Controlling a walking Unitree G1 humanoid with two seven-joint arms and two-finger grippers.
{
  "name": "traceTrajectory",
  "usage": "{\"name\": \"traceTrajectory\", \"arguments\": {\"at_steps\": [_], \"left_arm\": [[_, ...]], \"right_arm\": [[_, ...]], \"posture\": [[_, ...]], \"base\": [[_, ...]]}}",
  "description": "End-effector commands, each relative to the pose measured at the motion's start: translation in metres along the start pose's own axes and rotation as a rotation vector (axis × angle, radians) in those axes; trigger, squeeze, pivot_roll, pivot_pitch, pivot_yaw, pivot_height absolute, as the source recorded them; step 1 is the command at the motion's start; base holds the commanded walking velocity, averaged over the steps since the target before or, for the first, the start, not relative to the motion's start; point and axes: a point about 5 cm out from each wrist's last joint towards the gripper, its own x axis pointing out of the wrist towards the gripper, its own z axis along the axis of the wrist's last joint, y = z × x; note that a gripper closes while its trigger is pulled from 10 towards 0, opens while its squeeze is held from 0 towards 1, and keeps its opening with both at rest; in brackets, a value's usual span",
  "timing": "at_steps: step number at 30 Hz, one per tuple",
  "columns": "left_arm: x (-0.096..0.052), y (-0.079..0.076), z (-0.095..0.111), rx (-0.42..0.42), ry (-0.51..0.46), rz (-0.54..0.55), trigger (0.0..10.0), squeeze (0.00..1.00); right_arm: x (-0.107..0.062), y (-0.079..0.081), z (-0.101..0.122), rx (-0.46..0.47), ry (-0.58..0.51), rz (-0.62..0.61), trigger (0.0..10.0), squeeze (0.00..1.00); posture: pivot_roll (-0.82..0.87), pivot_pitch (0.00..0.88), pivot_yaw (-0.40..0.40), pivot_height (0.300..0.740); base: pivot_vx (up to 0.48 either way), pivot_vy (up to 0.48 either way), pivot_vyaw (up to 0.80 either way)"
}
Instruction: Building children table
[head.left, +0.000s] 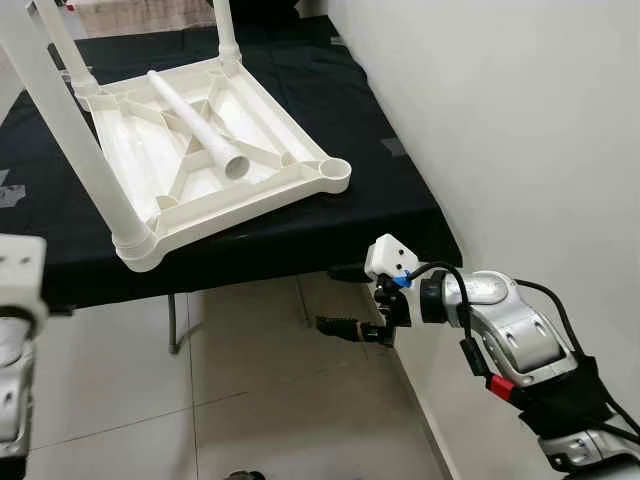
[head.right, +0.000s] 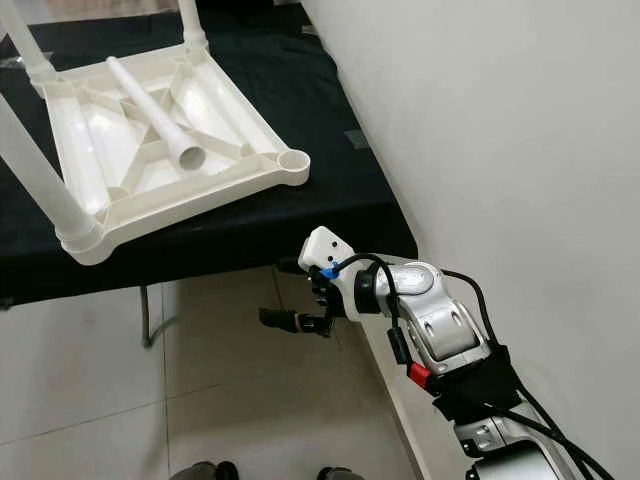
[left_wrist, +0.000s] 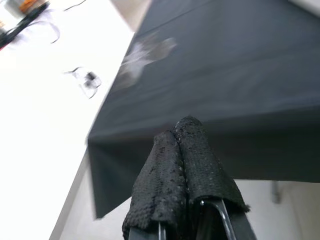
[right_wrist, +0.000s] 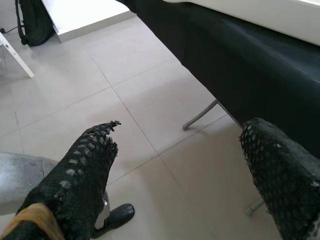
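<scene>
Left eye view gives us a white tabletop lying upside down on a black-covered table, three legs fitted and one loose leg resting across its underside. Our right gripper hangs just past the table's edge, over the tiled floor, fingers spread wide and holding nothing. Our left gripper is clenched empty beside the cloth. We can read no writing anywhere.

- A black cloth covered a work table that stood against a white wall.
- Pale floor tiles lay below.
- A dark bag sat on the floor.
</scene>
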Motion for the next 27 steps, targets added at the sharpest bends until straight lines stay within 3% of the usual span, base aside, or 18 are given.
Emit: {"name": "traceTrajectory", "arguments": {"at_steps": [1,2,6,8,9,10,13,14,16,21,22,27], "left_arm": [[0.000,0.010,-0.004,0.017,0.005,0.041,9.3,0.00],[0.001,0.013,-0.003,0.018,-0.002,0.059,10.0,0.00],[0.003,0.014,0.002,-0.006,-0.026,0.055,10.0,0.00],[-0.008,-0.023,0.014,-0.058,-0.119,-0.148,10.0,0.00],[-0.013,-0.033,0.017,-0.072,-0.144,-0.203,10.0,0.00],[-0.013,-0.033,0.017,-0.072,-0.144,-0.203,10.0,0.00],[-0.066,-0.106,0.021,-0.194,-0.187,-0.620,10.0,0.00],[-0.066,-0.106,0.021,-0.194,-0.187,-0.620,10.0,0.00],[-0.098,-0.134,0.023,-0.244,-0.193,-0.800,10.0,0.00],[-0.112,-0.146,0.025,-0.246,-0.201,-0.867,10.0,0.00],[-0.116,-0.151,0.030,-0.229,-0.230,-0.885,10.0,0.00],[-0.111,-0.154,0.036,-0.234,-0.240,-0.843,10.0,0.00]], "right_arm": [[0.000,0.003,-0.001,0.008,-0.006,0.008,10.0,0.00],[0.000,0.003,-0.001,0.008,-0.008,0.007,10.0,0.00],[0.000,0.002,0.000,0.002,-0.010,0.003,10.0,0.00],[0.004,0.001,0.002,-0.034,-0.027,-0.015,10.0,0.00],[0.004,0.001,0.002,-0.043,-0.031,-0.020,10.0,0.00],[0.004,0.001,0.002,-0.043,-0.031,-0.020,10.0,0.00],[0.015,-0.005,0.010,-0.054,-0.110,-0.145,10.0,0.00],[0.015,-0.005,0.010,-0.054,-0.110,-0.145,10.0,0.00],[0.023,-0.011,0.013,-0.052,-0.122,-0.250,10.0,0.00],[0.031,-0.012,0.014,-0.046,-0.117,-0.286,10.0,0.00],[0.042,-0.008,0.015,-0.010,-0.135,-0.306,10.0,0.00],[0.056,0.000,0.012,0.066,-0.187,-0.359,10.0,0.00]], "posture": [[0.02,0.199,-0.017,0.740],[0.02,0.199,-0.021,0.740],[0.03,0.200,-0.020,0.740],[0.02,0.199,-0.019,0.740],[0.02,0.199,-0.019,0.740],[0.02,0.199,-0.019,0.740],[0.02,0.196,-0.010,0.740],[0.02,0.196,-0.010,0.740],[0.02,0.191,-0.008,0.740],[0.02,0.188,-0.009,0.740],[0.03,0.178,-0.016,0.740],[0.03,0.169,-0.022,0.740]], "base": [[0.000,0.000,0.00],[0.000,0.000,0.00],[0.000,0.000,0.00],[0.000,0.000,0.00],[0.000,0.000,0.00],[0.000,0.000,0.00],[0.000,0.000,0.00],[0.000,0.000,0.00],[0.000,0.000,0.00],[0.000,0.000,0.00],[0.000,0.000,0.00],[0.000,0.000,0.00]]}}
